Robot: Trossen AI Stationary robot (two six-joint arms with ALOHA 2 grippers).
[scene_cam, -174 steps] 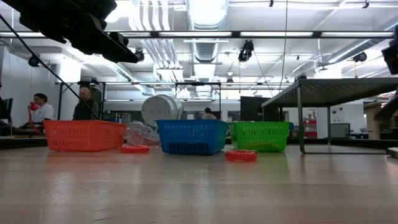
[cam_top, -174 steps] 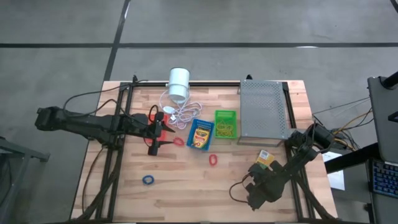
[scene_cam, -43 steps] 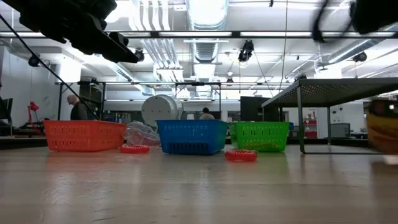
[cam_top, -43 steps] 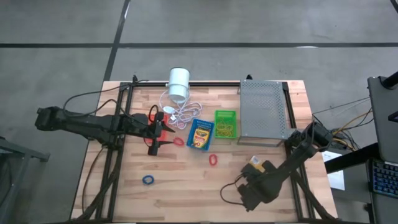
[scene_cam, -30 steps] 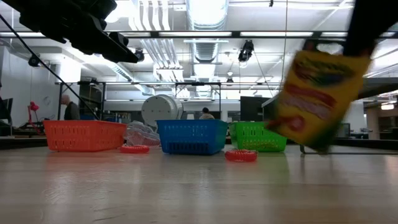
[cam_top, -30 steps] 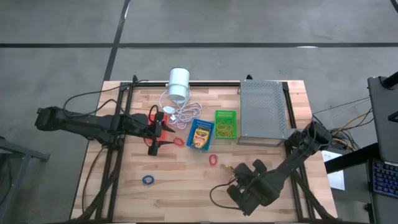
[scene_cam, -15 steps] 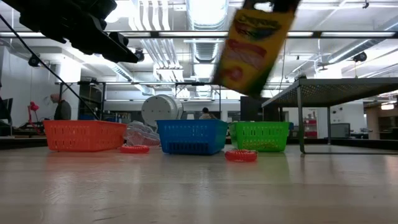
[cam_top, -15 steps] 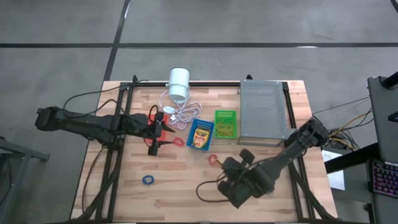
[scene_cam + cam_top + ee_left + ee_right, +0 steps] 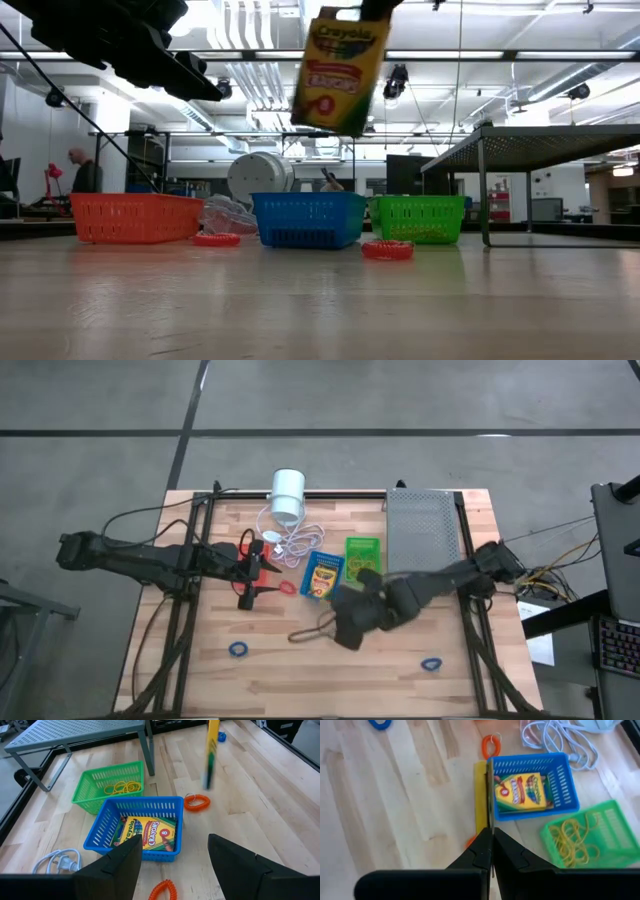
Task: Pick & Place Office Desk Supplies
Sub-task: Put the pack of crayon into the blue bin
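R gripper (image 9: 490, 851) clamped on a crayon box (image 9: 340, 70), held upright in the air, near side of the blue basket (image 9: 322, 576) at table centre. That basket already has another crayon box (image 9: 144, 832) lying flat inside. Green basket (image 9: 363, 558) just right of it, w/ tan rubber bands (image 9: 123, 786). Red band (image 9: 387, 249) on wood by the baskets. L gripper (image 9: 172, 865) fingers apart, empty, at the red-orange basket (image 9: 136, 217), left of centre.

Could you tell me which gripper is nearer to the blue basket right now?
Right. The right gripper, shut on a crayon box, hangs just beside the blue basket; the left gripper waits farther off, near the red-orange basket.
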